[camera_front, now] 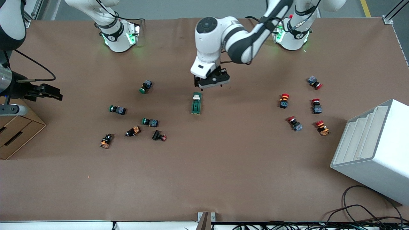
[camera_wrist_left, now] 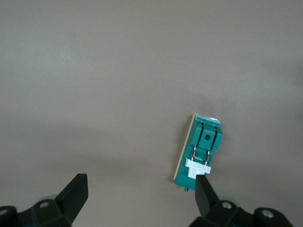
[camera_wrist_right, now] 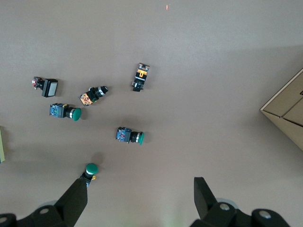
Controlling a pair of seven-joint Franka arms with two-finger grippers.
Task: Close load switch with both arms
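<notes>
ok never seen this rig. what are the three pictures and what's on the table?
Two white robot arms share a brown table. The big picture looks down from a high camera facing them; the other two come from cameras on each arm's wrist.

The left gripper hovers over the table, just above the load switch, a green block with a white lever tab. Its wrist view shows the switch beside one of its open fingers; nothing is held.

The right gripper waits at the right arm's end of the table, open and empty, near a cardboard box.

Green-capped push buttons lie toward the right arm's end, red-capped push buttons toward the left arm's, near a white rack.
</notes>
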